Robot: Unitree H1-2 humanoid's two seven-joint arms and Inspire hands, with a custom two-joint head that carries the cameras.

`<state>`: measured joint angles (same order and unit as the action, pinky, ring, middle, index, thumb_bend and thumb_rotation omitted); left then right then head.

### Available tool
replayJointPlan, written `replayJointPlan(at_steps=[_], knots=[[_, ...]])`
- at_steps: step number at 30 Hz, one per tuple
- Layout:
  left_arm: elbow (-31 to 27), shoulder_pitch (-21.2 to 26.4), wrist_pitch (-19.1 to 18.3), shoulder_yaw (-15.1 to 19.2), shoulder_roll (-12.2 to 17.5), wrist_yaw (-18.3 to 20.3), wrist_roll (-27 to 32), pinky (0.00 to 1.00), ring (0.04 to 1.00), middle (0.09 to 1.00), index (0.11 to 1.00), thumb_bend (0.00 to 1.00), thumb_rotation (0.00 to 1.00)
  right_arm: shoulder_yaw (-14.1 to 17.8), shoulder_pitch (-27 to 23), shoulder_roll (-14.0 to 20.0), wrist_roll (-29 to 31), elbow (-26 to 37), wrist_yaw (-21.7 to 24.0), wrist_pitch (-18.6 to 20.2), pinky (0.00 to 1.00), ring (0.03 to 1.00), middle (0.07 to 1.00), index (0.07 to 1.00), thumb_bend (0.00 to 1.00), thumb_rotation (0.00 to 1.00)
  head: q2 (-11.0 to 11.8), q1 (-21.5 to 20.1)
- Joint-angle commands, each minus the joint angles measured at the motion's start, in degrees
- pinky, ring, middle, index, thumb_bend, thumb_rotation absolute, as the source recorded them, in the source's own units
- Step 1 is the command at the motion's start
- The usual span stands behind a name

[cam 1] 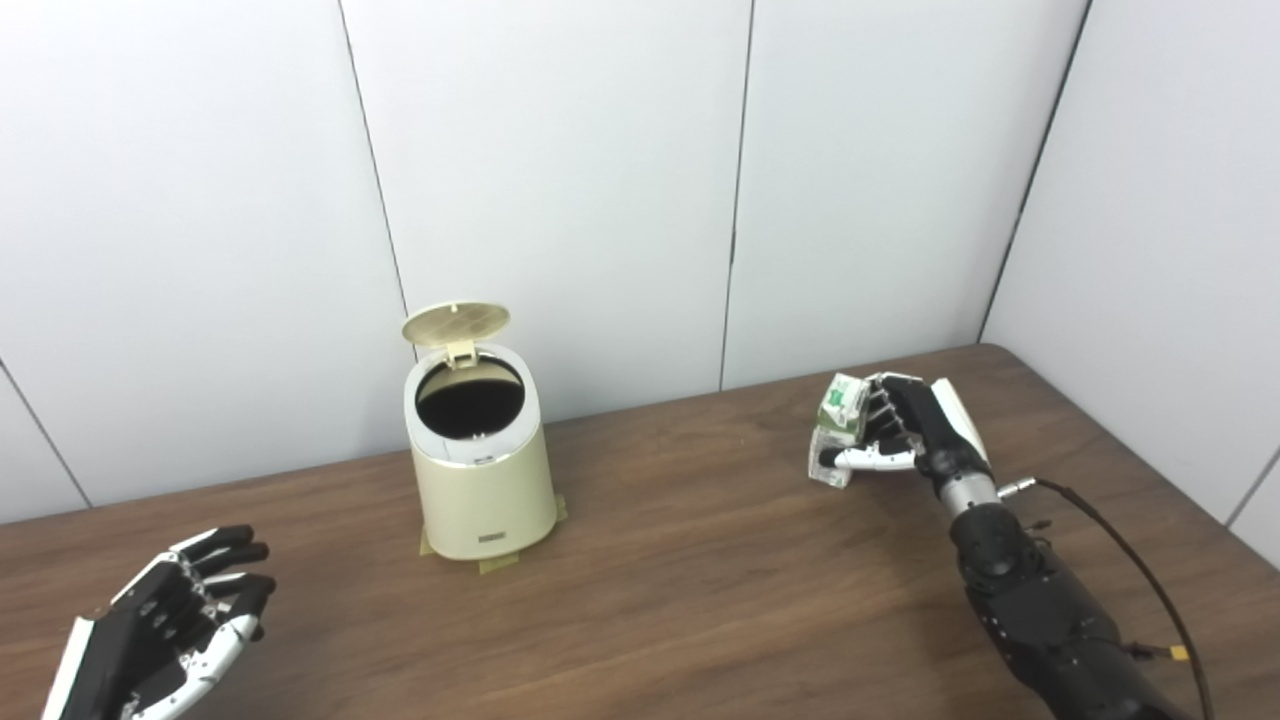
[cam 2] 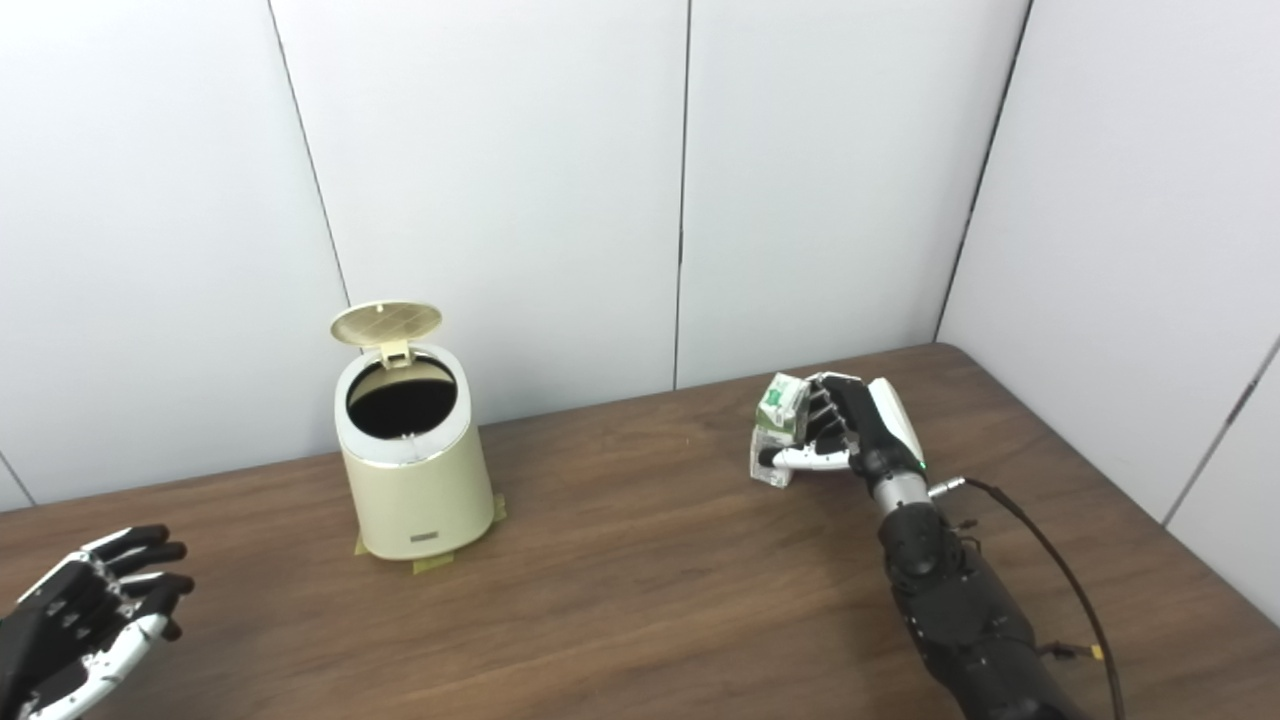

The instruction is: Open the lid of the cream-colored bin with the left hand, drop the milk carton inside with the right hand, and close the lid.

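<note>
The cream-colored bin stands left of centre on the wooden table, its round lid flipped up at the back and the dark opening showing. At the right, a small green and white milk carton stands on or just above the table, and my right hand is wrapped round it, fingers behind and thumb across the front. My left hand hovers above the table at the near left corner, well apart from the bin, fingers spread and holding nothing.
The table ends at white wall panels behind the bin. Tape tabs poke out under the bin's base. A black cable trails from the right wrist. The table's right edge runs close to the right arm.
</note>
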<state>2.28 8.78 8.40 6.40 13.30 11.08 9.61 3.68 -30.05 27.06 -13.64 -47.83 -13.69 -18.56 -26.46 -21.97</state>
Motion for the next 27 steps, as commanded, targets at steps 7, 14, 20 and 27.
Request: replayJointPlan(at_steps=[7, 14, 20, 27], knots=[[-1.71, 1.59, 1.25, 0.07, -0.17, -0.77, -0.75, 0.39, 0.580, 0.675, 0.694, 0.37, 0.00, 1.13, -2.63, 0.90, -0.51, 4.37, -2.77, -0.89, 0.37, 0.402, 0.494, 0.533, 0.51, 0.00, -0.21, 0.38], [-0.97, 1.84, 1.11, 0.18, -0.84, -0.51, 0.13, 0.39, 0.593, 0.690, 0.703, 0.38, 0.00, 0.49, -2.87, 0.15, -3.17, 6.21, -5.74, -1.56, 0.37, 0.402, 0.497, 0.536, 0.51, 0.00, 0.12, 1.66], [1.03, 2.19, 2.75, -0.20, -0.78, 0.20, -0.22, 0.41, 0.609, 0.706, 0.720, 0.34, 0.00, 0.91, -2.45, -2.69, -2.37, 17.67, -3.33, 3.80, 0.36, 0.402, 0.494, 0.539, 0.51, 0.00, 0.68, 3.72], [6.23, 3.01, 7.96, -1.06, -0.56, -1.00, -4.87, 0.42, 0.592, 0.682, 0.706, 0.42, 0.00, 0.07, -4.15, -7.69, -2.33, 33.81, 1.35, 15.03, 0.35, 0.399, 0.496, 0.534, 0.51, 0.00, 1.18, 6.83]])
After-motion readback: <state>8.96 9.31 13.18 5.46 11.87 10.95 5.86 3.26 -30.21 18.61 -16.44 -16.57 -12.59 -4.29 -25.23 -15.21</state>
